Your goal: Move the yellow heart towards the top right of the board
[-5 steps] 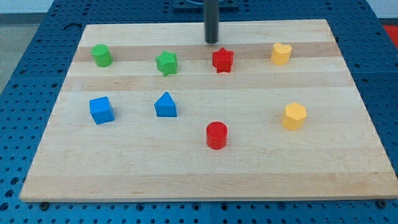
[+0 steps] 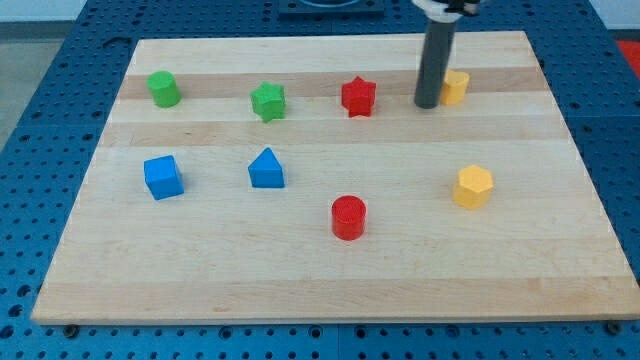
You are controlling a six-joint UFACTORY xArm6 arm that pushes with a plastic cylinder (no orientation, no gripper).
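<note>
Yellow heart (image 2: 456, 86) has my tip (image 2: 427, 105) just left, apparently touching it

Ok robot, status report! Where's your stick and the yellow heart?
My tip down at the yellow heart's left edge, looks touching. Heart near the board's top right. Nothing in the way beyond it.

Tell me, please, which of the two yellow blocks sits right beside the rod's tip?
The yellow heart at the view's top right; my tip stands just left of it. The yellow hexagon lies lower.
</note>
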